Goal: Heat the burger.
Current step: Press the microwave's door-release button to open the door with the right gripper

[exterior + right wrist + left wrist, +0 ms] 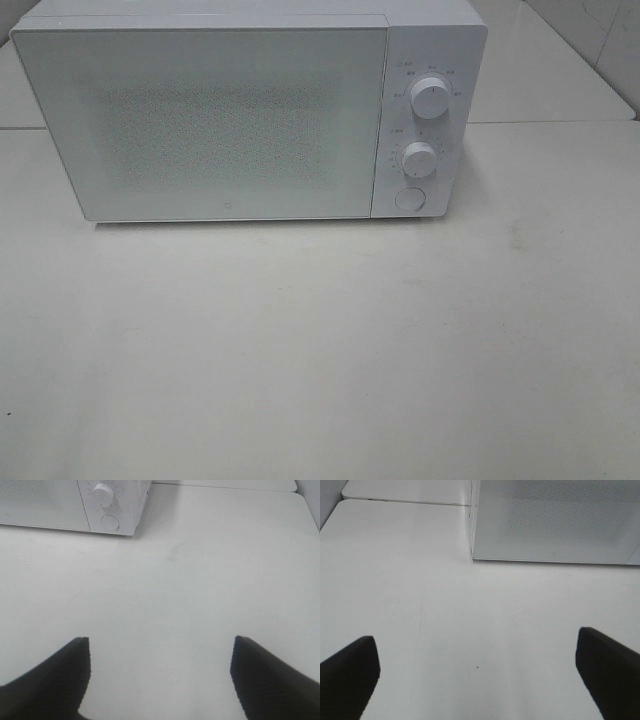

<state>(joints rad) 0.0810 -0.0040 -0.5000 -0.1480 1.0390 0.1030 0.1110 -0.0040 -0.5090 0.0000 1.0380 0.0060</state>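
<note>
Facing the shut microwave (pixel 240 120), left hand (pixel 476 640) and right hand (pixel 161 641) hang released, empty.

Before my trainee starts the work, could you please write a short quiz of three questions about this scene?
1. True or false: the door of the microwave stands open.
2. Multiple choice: on the control panel, what sits below the two dials? A) a round button B) a pull handle C) a digital display
3. Fill in the missing word: the left gripper and the right gripper both have their jaws ___, with nothing between them.

Key:
1. False; the door is shut.
2. A.
3. open.
</note>
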